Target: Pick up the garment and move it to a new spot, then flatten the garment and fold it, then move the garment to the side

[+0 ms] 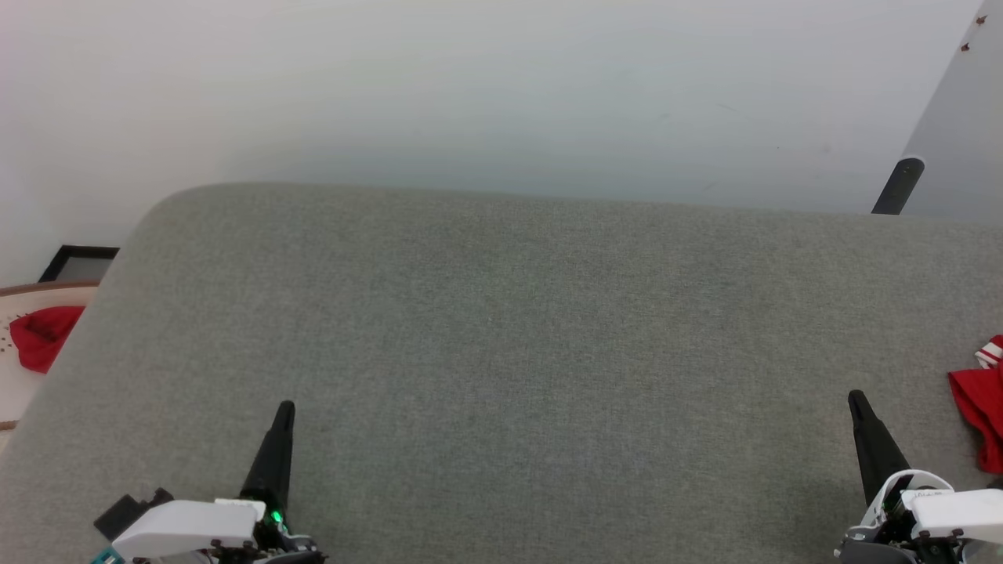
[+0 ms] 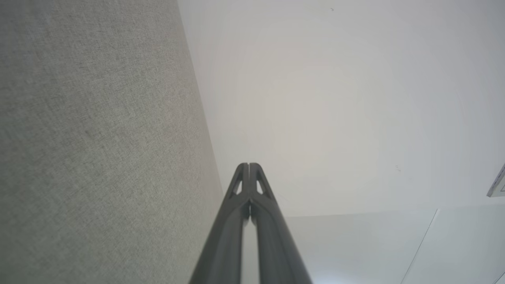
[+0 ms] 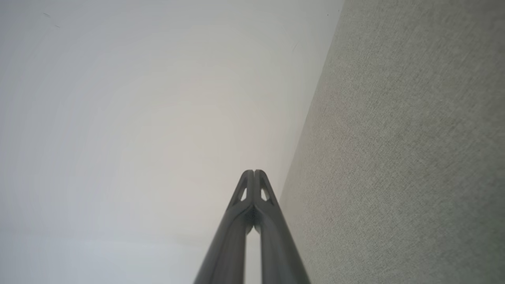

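My left gripper (image 1: 284, 409) and right gripper (image 1: 856, 397) are both closed, empty. One red garment (image 1: 979, 407) at three o'clock; perhaps one red cloth (image 1: 43, 337) at nine.

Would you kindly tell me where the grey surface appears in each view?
Head: grey surface spans the lower two thirds.
Left wrist: surface on the left, beside the left end effector.
Right wrist: surface on the right, beside the right end effector.
Shared: its edge against the white background.

Before me lies a grey cloth-covered table (image 1: 501, 329) with a rounded corner; beyond it I see a pale wall and a dark leg (image 1: 898, 186).
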